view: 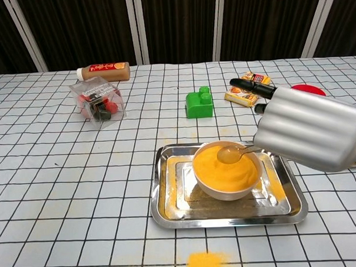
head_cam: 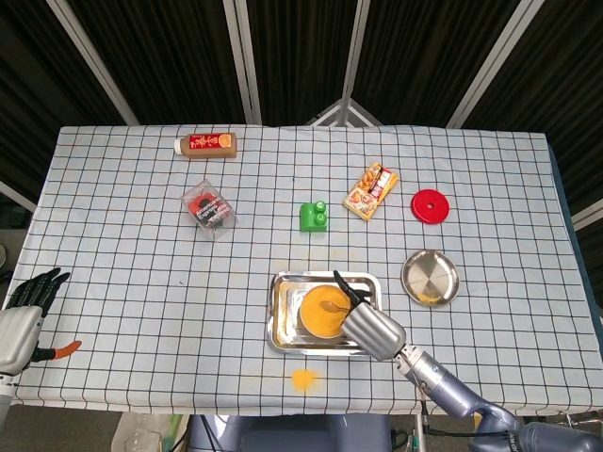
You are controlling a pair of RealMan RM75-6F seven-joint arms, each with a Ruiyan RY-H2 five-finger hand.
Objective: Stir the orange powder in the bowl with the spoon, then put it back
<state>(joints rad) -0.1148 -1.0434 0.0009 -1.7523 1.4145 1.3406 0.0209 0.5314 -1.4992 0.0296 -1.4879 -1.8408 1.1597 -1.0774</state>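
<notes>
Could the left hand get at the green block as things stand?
Probably, as far as obstruction goes: the left hand sits at the table's near left corner holding nothing, and only bare cloth lies between it and the green block. Whether the arm stretches that far is unclear.

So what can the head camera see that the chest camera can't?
Only the head view shows the left robot hand, held open at the table's left edge, and the small round metal dish with a little orange powder in it.

Only the chest view shows the spoon clearly, its scoop just above the orange powder.

Both show the right robot hand holding the spoon over the bowl, the metal tray, the spilled powder, the green block and the red disc.
</notes>
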